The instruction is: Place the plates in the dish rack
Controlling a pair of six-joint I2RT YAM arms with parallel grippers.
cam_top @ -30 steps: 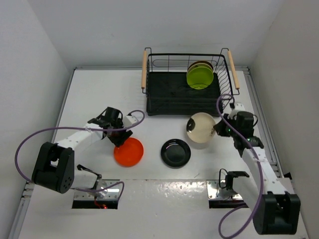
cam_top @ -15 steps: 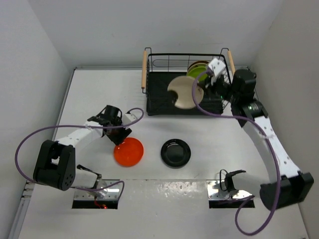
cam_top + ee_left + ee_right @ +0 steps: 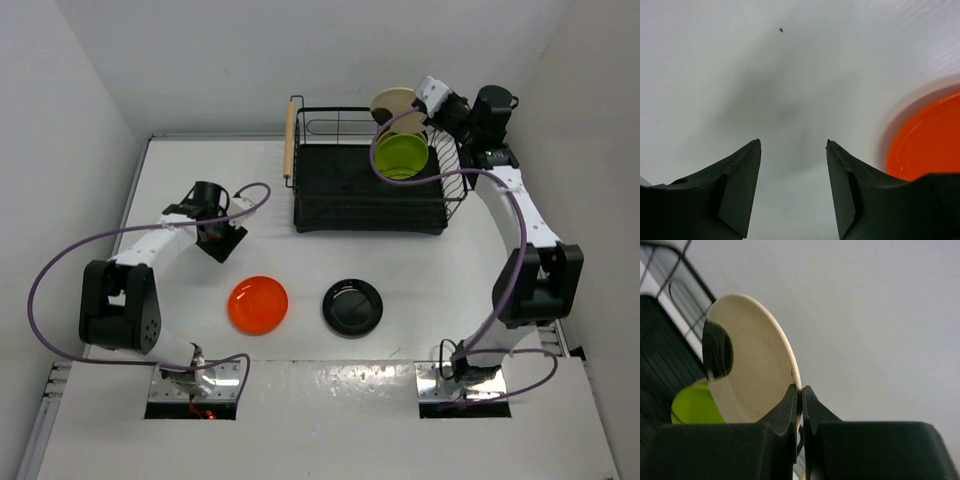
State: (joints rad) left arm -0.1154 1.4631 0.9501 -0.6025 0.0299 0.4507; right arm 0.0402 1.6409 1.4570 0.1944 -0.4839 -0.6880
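My right hand (image 3: 801, 392) pinches the beige plate (image 3: 752, 375) above the dish rack (image 3: 340, 190), while my left hand (image 3: 793, 150) hangs spread and empty over the bench (image 3: 790, 75) near the orange plate (image 3: 925, 140).

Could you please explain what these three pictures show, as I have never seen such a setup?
These are two robot arms bolted to a white table, each ending in a two-finger gripper. The wide picture comes from a fixed camera above and behind them; the other two come from small cameras on each wrist. On the table lie an orange plate and a black plate, with a black wire dish rack at the far side and a lime green plate in it. The left gripper is open and empty beside the orange plate. The right gripper pinches the rim of a beige plate, held up above the rack.
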